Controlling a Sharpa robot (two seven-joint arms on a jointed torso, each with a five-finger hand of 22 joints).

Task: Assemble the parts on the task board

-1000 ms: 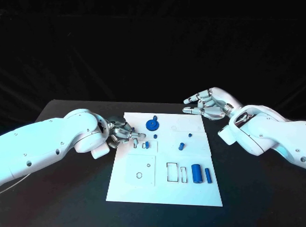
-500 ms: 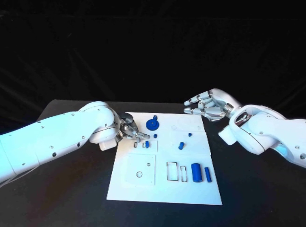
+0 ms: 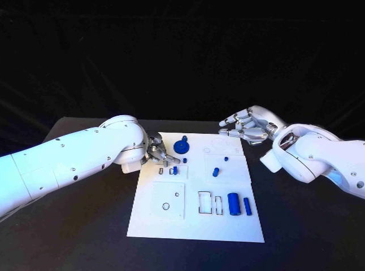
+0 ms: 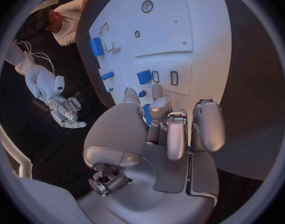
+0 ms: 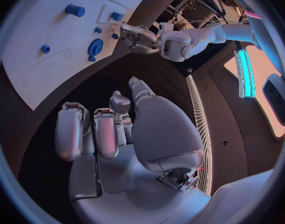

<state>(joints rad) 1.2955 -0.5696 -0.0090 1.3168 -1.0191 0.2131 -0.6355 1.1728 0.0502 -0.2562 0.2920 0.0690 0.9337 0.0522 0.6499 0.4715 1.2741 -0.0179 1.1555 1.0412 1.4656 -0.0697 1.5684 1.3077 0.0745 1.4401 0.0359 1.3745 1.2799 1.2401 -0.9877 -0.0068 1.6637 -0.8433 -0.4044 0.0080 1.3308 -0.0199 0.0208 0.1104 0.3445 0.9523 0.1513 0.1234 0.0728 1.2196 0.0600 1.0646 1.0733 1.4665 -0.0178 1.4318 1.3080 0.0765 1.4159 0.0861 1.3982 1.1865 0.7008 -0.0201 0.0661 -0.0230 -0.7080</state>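
1. Black worktop [image 3: 85,226] under a black backdrop carries the white task board [image 3: 195,226], which serves as the landmark for everything below
2. Blue parts lie scattered on the task board: a gear-like piece [image 3: 182,148] near its far edge, a small block [image 3: 175,170] toward its left side, a short peg [image 3: 217,173] near its middle, and two cylinders [image 3: 234,204] side by side beside rectangular cut-outs toward its near right
3. Left hand [image 3: 158,156] is over the task board's left edge, fingertips down just beside the small block; whether it actually grasps the block I cannot tell, since the left wrist view shows the fingers [image 4: 174,129] curled above the blue pieces but hides the contact
4. Right hand [image 3: 246,127] hovers off the task board's far right corner, released, fingers loosely curved and holding nothing
5. Judged stage: the left hand is working at picking or seating the small block, with most parts not yet placed
6. Risks: a shallow pinch could let the block slip or tip away from its slot; the fingers pressing on the edge could shift the whole task board; the nearby gear-like piece could be knocked by the other fingers
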